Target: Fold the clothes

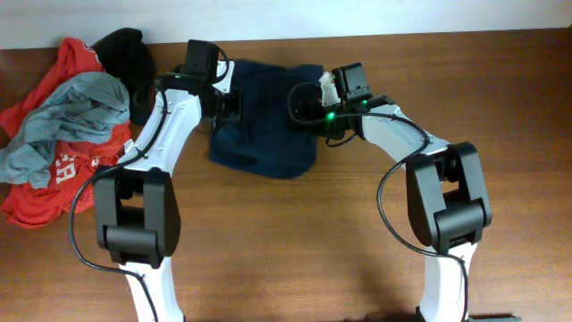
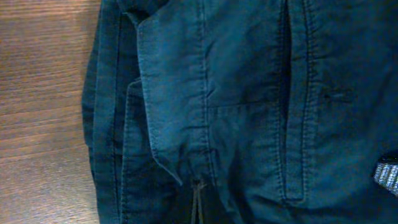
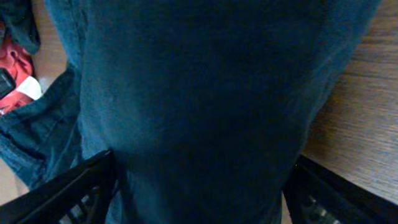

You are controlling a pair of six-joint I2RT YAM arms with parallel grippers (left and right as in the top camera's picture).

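The dark navy-blue clothes (image 1: 264, 134) lie bunched in a rough rectangle at the back middle of the wooden table. My left gripper (image 1: 231, 103) is at its left edge, low over the fabric. The left wrist view is filled with seams, a flap and a pocket of the clothes (image 2: 249, 106), and its closed fingertips show at the bottom middle. My right gripper (image 1: 308, 112) is at the garment's right edge. In the right wrist view its black fingers (image 3: 202, 193) are spread wide, with a thick fold of the clothes (image 3: 205, 93) between them.
A pile lies at the far left: a red garment with white lettering (image 1: 54, 170), a light grey one (image 1: 71, 116) on top, and a black one (image 1: 125, 49) behind. The table's back edge runs along the top.
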